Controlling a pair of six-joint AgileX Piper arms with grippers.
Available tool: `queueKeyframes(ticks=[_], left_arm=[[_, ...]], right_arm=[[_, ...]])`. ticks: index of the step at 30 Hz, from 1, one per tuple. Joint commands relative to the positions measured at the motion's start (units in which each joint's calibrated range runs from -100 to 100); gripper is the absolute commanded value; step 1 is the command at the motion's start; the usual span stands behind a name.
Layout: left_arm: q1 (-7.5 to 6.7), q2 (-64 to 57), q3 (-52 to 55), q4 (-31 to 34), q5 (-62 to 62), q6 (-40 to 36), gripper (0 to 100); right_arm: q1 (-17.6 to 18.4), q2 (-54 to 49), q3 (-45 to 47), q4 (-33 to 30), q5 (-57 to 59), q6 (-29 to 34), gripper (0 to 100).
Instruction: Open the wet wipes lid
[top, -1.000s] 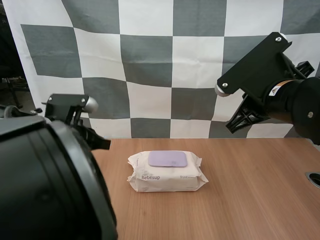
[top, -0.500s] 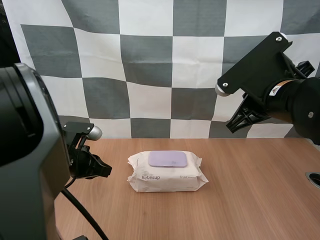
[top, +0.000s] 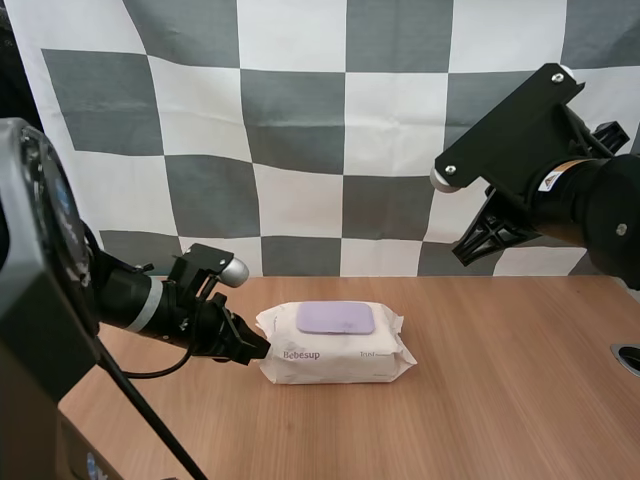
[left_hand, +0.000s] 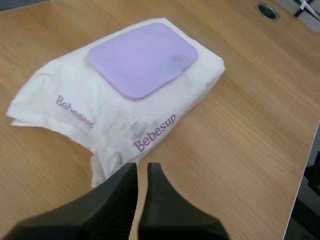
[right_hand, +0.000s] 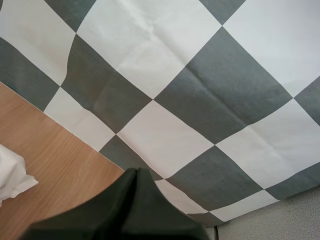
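A white Bebesup wet wipes pack (top: 335, 352) lies flat in the middle of the wooden table, its purple lid (top: 335, 318) closed on top. My left gripper (top: 256, 349) is low over the table at the pack's left end. In the left wrist view its fingers (left_hand: 156, 176) lie almost together with only a thin slit between them, tips (left_hand: 142, 169) just short of the pack's (left_hand: 125, 107) crimped end seam, with the lid (left_hand: 142, 58) beyond. My right gripper (top: 470, 244) hangs high at the back right, shut in the right wrist view (right_hand: 136, 173), far from the pack's corner (right_hand: 10, 176).
A round hole (top: 628, 357) is set in the table at the far right, also seen as the hole (left_hand: 266, 11) beyond the pack. The table's edge (left_hand: 306, 165) runs well away from the pack, at the far right in the left wrist view.
My left arm has swung forward, down and to the right, bringing its gripper from the table's left side to the pack's left end. Pack and right arm have not moved.
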Motion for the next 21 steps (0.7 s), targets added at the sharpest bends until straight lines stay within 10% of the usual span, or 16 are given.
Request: queueKeyframes(ticks=[1,8,13,21], left_arm=[[-0.71,0.06,0.07,0.07,-1.17,0.11,16],[-0.80,0.06,0.07,0.07,-4.99,1.20,28],[-0.80,0.06,0.07,-3.44,-6.38,0.75,98],[-2.61,0.06,0.93,-5.99,-18.36,2.95,97]], right_arm=[[-0.03,0.00,0.03,0.04,-0.08,0.01,0],[-0.03,0.00,0.03,0.15,-0.05,0.01,0],[-0.03,0.00,0.03,0.52,-0.05,0.01,0],[-0.03,0.00,0.03,0.52,-0.05,0.01,0]])
